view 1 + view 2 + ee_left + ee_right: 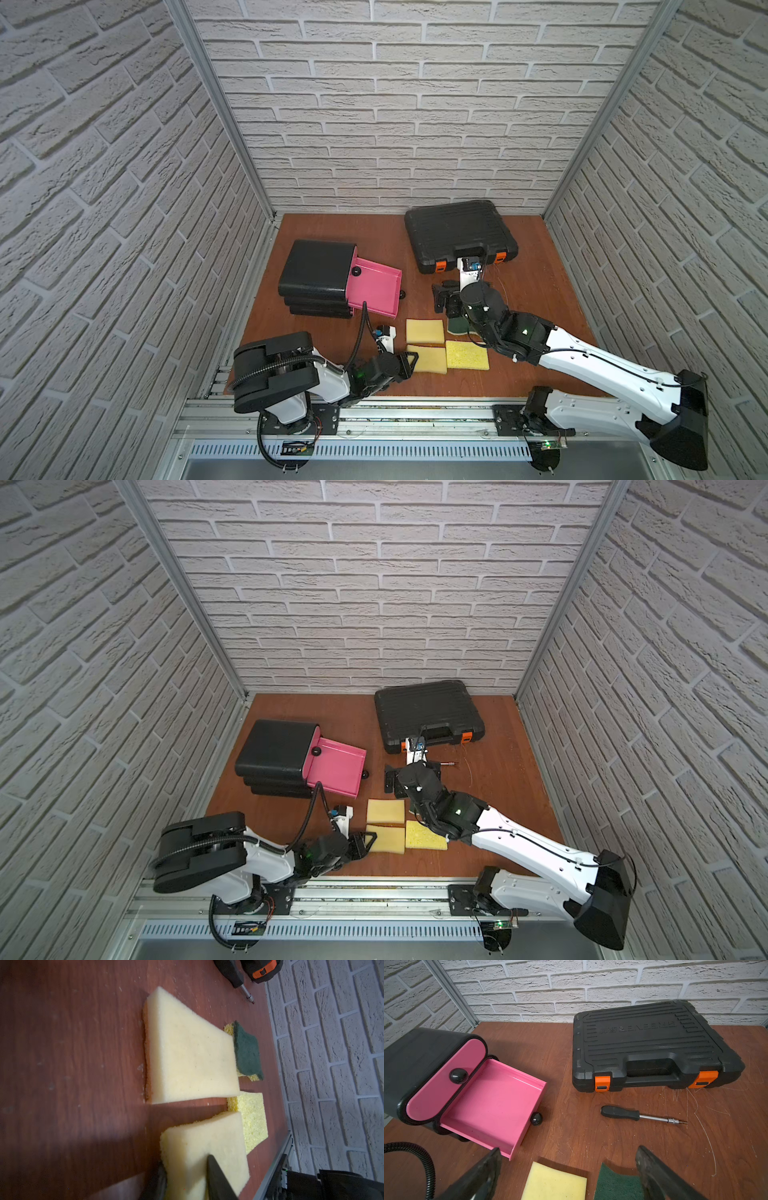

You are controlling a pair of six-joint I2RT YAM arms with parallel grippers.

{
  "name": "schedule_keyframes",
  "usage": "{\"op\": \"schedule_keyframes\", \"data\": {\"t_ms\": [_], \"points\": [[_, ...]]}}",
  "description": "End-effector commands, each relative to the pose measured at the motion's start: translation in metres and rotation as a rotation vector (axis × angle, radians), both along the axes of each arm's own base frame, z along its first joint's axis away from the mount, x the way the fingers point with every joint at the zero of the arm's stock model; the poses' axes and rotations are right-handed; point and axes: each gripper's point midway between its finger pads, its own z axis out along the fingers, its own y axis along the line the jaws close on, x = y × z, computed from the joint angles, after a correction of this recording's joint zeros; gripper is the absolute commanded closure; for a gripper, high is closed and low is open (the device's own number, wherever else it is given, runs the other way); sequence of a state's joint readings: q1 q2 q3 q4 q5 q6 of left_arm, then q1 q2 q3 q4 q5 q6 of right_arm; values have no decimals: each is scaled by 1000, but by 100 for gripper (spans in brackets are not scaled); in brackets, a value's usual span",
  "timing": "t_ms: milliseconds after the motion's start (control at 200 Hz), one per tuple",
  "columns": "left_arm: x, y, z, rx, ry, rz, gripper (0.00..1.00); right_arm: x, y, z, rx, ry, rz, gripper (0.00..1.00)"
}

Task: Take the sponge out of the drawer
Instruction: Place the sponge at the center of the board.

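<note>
**Ana:** Where is the sponge?

**Ben:** The pale yellow rectangular foam sponge (430,360) lies flat on the brown wooden table (532,291). It is outside the pink plastic drawer (376,291), at about five o'clock from it, near the table's six o'clock edge.

**Ana:** And the left gripper (185,1167)?

**Ben:** Its jaws stand partly apart with that sponge's near end between them. One finger (218,1176) lies across the top face and the other sits at the edge against the table. I cannot tell whether they press the foam.

**Ana:** The right gripper (569,1149)?

**Ben:** It is spread wide with nothing in it, hanging at three o'clock from the drawer. The green-topped scouring sponge (616,1184) is below it.

**Ana:** Any neighbours?

**Ben:** A second pale yellow foam sponge (424,331) lies just beside the first at its twelve o'clock. A bright yellow porous sponge (466,354) is just beside it at three o'clock.

**Ana:** And the drawer itself?

**Ben:** It is pulled out of the black rounded cabinet (316,266) at the table's nine o'clock. A black ribbed tool case (457,232) sits at one o'clock, and a black-handled screwdriver (620,1113) lies near its front.
</note>
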State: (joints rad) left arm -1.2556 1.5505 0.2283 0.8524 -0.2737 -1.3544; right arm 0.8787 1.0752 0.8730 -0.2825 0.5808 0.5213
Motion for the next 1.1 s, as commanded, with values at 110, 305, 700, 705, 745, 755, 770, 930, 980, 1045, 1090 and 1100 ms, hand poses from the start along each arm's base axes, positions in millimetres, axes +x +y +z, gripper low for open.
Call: {"op": "schedule_keyframes", "data": {"t_ms": [110, 305, 700, 705, 745, 755, 770, 930, 980, 1045, 1090, 1100], "points": [[3, 3, -4, 25, 7, 15, 61, 1, -6, 4, 26, -21, -33, 1], [4, 10, -5, 54, 6, 40, 62, 1, -7, 3, 18, -20, -33, 1], [5, 14, 2, 124, -14, 48, 38, 3, -5, 2, 9, -18, -30, 1], [5, 14, 2, 123, -14, 49, 37, 3, -5, 3, 10, -18, -31, 1], [5, 14, 3, 132, -17, 44, 30, 4, -5, 2, 8, -18, -31, 1], [5, 13, 4, 132, -19, 43, 29, 3, -5, 2, 8, -18, -30, 1], [5, 12, 4, 137, -21, 41, 27, 4, -4, 3, 7, -19, -29, 1], [4, 7, 8, 187, -30, 21, 17, 5, -3, 2, 1, -16, -29, 1], [4, 7, 10, 193, -32, 20, 16, 5, -3, 2, -2, -16, -29, 1], [5, 7, 11, 195, -37, 22, 15, 5, -4, 1, -4, -16, -30, 1], [5, 8, 12, 197, -42, 26, 15, 5, -4, 1, -7, -16, -31, 1], [5, 8, 13, 196, -43, 26, 15, 5, -4, 1, -8, -17, -31, 1]]}}
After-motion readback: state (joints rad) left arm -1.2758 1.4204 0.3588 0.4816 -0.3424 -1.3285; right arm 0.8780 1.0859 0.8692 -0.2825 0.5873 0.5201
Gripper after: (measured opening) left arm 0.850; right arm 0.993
